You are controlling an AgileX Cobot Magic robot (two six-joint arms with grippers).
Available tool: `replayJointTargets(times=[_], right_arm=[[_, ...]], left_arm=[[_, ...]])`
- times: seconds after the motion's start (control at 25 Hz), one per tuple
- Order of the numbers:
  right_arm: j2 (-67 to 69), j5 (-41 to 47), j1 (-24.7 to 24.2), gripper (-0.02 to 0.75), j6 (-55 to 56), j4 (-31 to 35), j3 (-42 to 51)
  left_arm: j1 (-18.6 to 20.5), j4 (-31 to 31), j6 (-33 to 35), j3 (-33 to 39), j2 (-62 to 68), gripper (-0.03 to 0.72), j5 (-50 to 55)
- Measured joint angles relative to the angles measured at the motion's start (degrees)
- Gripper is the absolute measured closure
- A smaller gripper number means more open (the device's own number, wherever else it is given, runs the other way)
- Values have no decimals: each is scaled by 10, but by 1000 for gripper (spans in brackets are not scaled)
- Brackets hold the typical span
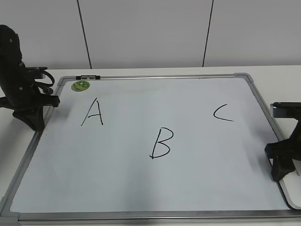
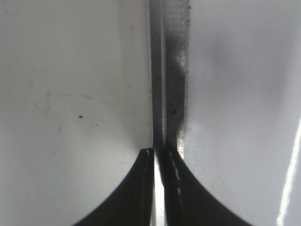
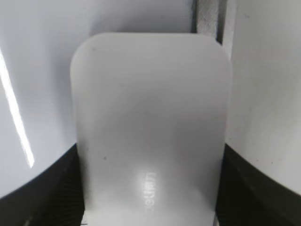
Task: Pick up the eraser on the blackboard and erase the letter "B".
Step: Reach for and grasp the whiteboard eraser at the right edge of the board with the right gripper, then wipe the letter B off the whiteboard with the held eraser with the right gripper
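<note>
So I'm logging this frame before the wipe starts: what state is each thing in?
Letter "B": intact, unerased.
Letters "A" and "C": intact.
Eraser: between the right end effector's fingers, at the blackboard's right edge.
Right end effector: shut on the eraser.
Left end effector: shut, empty, over the blackboard frame.

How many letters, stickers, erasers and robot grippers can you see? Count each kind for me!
Letters: 3, the "A", the letter "B" and the "C"
Green sticker: 1
Eraser: 1
Grippers: 2, left gripper and right gripper
Total: 7
</note>
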Motion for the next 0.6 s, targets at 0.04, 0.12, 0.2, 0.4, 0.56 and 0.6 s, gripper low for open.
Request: replayJointTargets(times=[0.04,0.12,0.2,0.4,0.56,0.6], right_arm=[[0,3,0,224,0,5,-2],[2,20,0,225,0,8,-12],[4,54,0,225,0,8,-37],[8,111,11,225,0,9,-122],[51,150,56,225,0,9,-185],[62,154,68,225,0,9,-198]], left_arm=[[0,0,0,0,0,657,0],[0,0,0,0,0,657,0],[0,1,0,0,0,657,0],[0,1,0,0,0,657,0],[0,1,0,0,0,657,0],[0,1,0,0,0,657,0]])
